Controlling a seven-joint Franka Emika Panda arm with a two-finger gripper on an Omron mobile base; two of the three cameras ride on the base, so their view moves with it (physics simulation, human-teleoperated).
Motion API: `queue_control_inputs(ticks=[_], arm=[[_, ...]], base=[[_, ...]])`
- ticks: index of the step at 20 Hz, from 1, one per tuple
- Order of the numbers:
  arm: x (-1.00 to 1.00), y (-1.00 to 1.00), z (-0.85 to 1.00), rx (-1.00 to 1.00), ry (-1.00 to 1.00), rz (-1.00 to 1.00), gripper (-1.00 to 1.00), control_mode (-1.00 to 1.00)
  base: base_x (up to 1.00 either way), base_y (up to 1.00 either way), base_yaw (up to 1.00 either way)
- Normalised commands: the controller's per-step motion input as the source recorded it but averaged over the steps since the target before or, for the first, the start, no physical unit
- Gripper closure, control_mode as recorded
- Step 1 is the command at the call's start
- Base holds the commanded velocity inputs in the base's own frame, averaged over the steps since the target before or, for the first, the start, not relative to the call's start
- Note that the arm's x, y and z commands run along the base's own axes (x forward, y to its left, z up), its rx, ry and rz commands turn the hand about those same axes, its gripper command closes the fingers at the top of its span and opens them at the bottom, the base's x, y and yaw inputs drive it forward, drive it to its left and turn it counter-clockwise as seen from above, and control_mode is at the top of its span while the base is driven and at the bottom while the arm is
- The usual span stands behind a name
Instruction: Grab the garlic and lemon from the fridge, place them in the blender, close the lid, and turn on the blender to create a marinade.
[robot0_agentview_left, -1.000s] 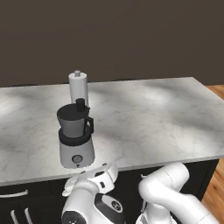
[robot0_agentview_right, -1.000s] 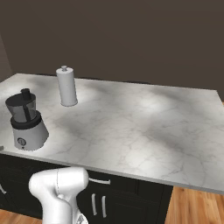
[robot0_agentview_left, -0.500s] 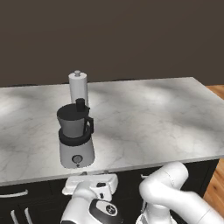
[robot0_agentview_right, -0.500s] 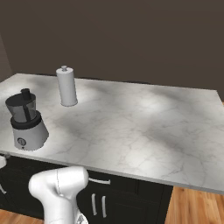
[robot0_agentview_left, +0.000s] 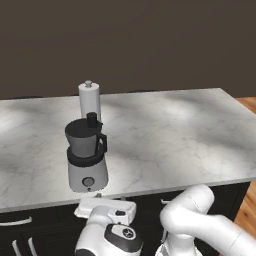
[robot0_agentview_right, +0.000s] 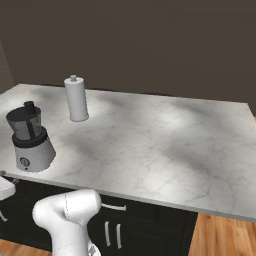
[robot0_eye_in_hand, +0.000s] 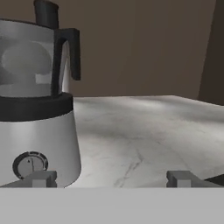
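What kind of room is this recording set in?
Most likely a kitchen, a rendered one. A long marble-look counter runs over dark cabinets with pale handles, and a blender stands near its front edge beside a tall white upright cylinder with a knob on top.

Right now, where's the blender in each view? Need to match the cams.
Left base view: blender left of centre, near the counter's front edge.
Right base view: blender far left, near the front edge.
Hand view: blender close up on the left, knob low.
Shared landmark: white upright cylinder behind the blender.
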Motion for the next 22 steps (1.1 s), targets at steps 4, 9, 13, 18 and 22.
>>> queue_control_inputs(ticks=[4, 9, 13, 18, 22], arm=[[0.01, -0.35, -0.05, 0.08, -0.01, -0.12, -1.0, -1.0], [0.35, -0.01, -0.28, 0.02, 0.0, -0.07, -1.0, -1.0], [0.46, 0.01, -0.26, 0.0, 0.0, -0.03, -1.0, -1.0], [0.39, 0.26, -0.35, 0.0, 0.0, -0.01, -1.0, -1.0], [0.22, 0.51, -0.4, 0.0, 0.0, 0.0, -1.0, -1.0]], base=[[0.0, 0.0, 0.0], [0.0, 0.0, 0.0], [0.0, 0.0, 0.0], [0.0, 0.0, 0.0], [0.0, 0.0, 0.0]])
